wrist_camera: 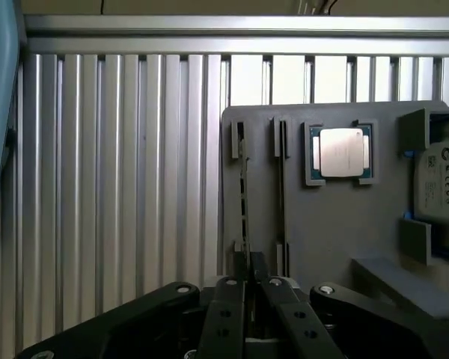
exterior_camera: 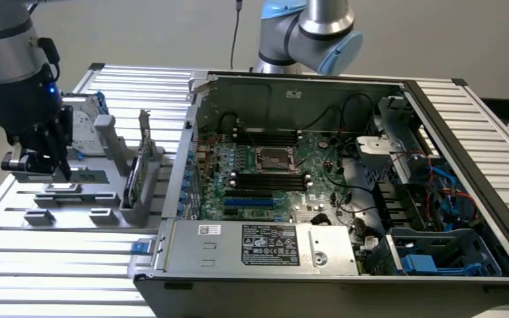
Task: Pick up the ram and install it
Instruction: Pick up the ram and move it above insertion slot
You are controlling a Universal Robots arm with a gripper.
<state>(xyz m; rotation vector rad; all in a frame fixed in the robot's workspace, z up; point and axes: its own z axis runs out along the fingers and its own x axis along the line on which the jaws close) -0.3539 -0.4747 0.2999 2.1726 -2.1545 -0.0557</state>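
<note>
Exterior view: high, wide, angled down on the grey parts tray (exterior_camera: 77, 205), computer case (exterior_camera: 307, 89) to the exterior view's right of it. Wrist view: close above that tray (wrist_camera: 322, 224), facing down past the gripper (wrist_camera: 247, 273). Tray is the overlap.

Gripper: your gripper (wrist_camera: 248, 280) pinches the ram (wrist_camera: 244, 198), which hangs on edge above the grey tray (wrist_camera: 322, 239); you have open air above it.
Tray: a second slot (wrist_camera: 280, 187) lies just beside the one under the ram.
Toward the case: an upright card (exterior_camera: 142, 156) and the case wall (exterior_camera: 177, 179) block your way.
Case: open-topped; you can reach the black slots (exterior_camera: 270, 180) from above, though cables (exterior_camera: 360, 106) loop nearby.
</note>
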